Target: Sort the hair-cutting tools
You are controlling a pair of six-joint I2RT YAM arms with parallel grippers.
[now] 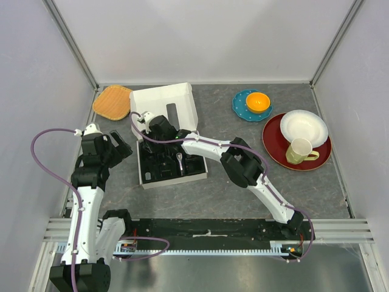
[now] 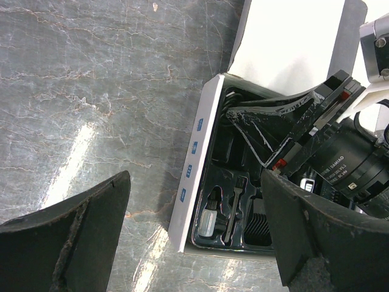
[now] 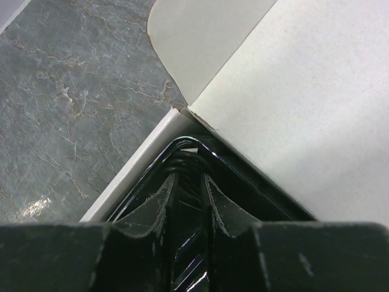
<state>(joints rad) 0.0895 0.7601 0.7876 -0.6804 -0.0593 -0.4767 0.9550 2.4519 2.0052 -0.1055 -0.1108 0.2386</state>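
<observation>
the white box (image 1: 163,100) sits open on the grey surface (image 1: 241,192), lid tipped back, with the black moulded tray (image 1: 159,175) inside it. the tools are in that tray: the black-and-silver clipper (image 1: 180,162) lies near the middle, and the left wrist view shows a thin black brush (image 2: 234,204) in a slot at the tray's end, with a small clear bottle (image 2: 209,214) just beside it on one side and a ribbed black comb guard (image 2: 258,222) on the other.

the right hand (image 1: 148,123) reaches across the box into the tray's far left corner. in its own view the right hand (image 3: 187,179) has its fingers (image 3: 152,210) pressed almost together, only a thin slit between them, pointing at dark curved strands in the corner; i cannot tell whether anything is pinched.

the left hand (image 1: 121,151) hangs just beside the box's left wall, apart from it, fingers (image 2: 67,243) spread wide and holding nothing.

well off to the right stand a teal plate (image 1: 243,109) with an orange bowl (image 1: 258,101).
</observation>
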